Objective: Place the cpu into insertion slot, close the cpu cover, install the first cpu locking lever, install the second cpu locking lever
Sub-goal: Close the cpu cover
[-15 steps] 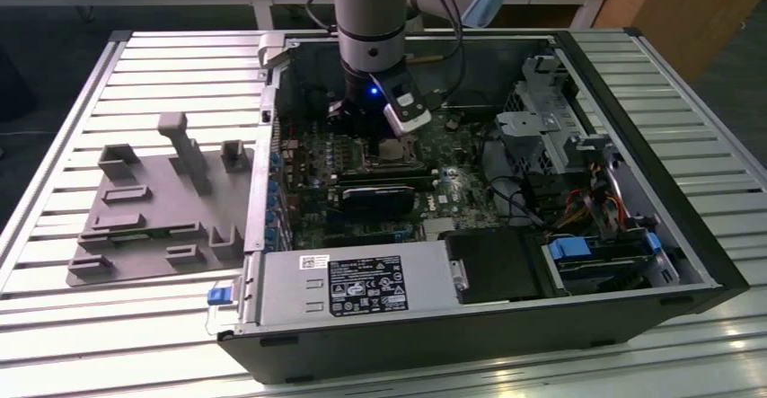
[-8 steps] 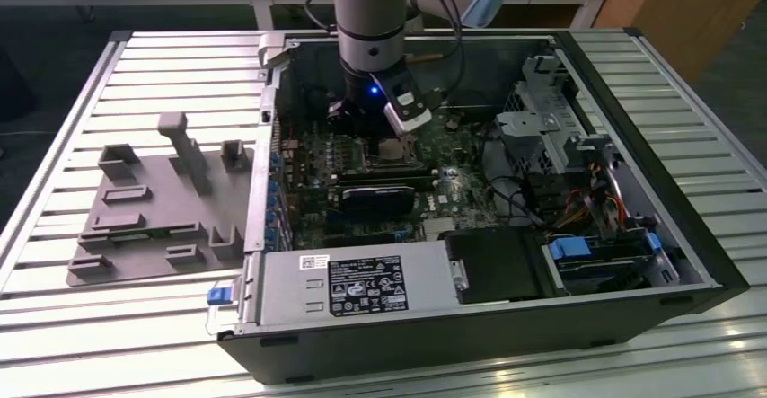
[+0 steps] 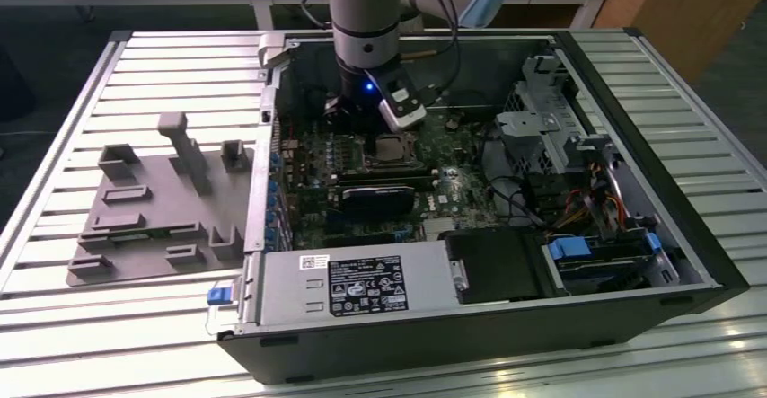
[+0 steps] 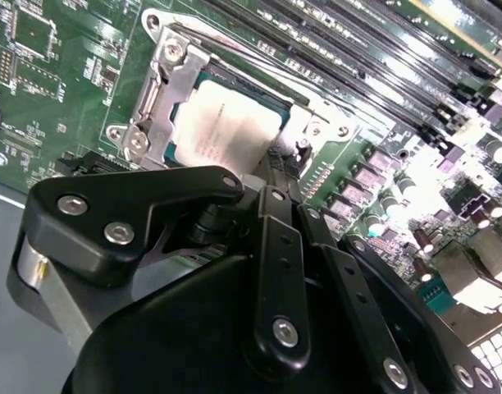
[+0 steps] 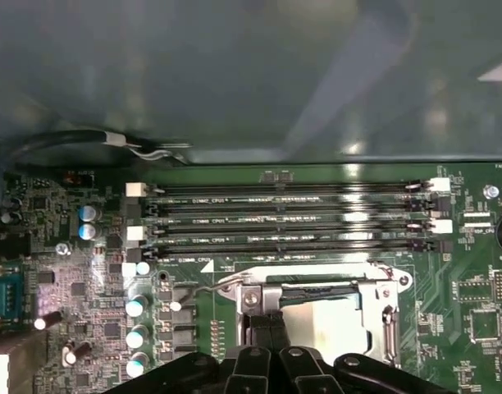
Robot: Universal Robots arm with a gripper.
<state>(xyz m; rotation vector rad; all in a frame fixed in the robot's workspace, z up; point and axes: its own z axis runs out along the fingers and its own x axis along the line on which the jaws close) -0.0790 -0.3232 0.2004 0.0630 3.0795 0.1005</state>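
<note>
**Colleague:** Where is the cpu right now?

**Me:** It lies flat in the insertion slot, on the motherboard inside the open computer case. The case lies on its side on the table, so the board faces up and my arm can reach it from above.

**Colleague:** And the cpu cover?

**Me:** The cpu cover is already down over the chip. Its silver frame lies along the chip's edges, and the pale metal top shows through the square window. I judge that the frame bears on the chip's rim and keeps it seated.

**Colleague:** What is the end effector doing?

**Me:** The end effector hangs low over the board at one corner of the socket, just beside the frame. As far as I can see in both wrist views it is clenched, tips pressed together with nothing between them. I read that as a way to make one blunt point for pushing rather than gripping.

**Colleague:** Pushing what?

**Me:** Probably the thin wire locking lever that runs out from that corner, on the side next to the memory slots. I cannot tell whether the tips touch it, nor whether either lever is latched.
</note>
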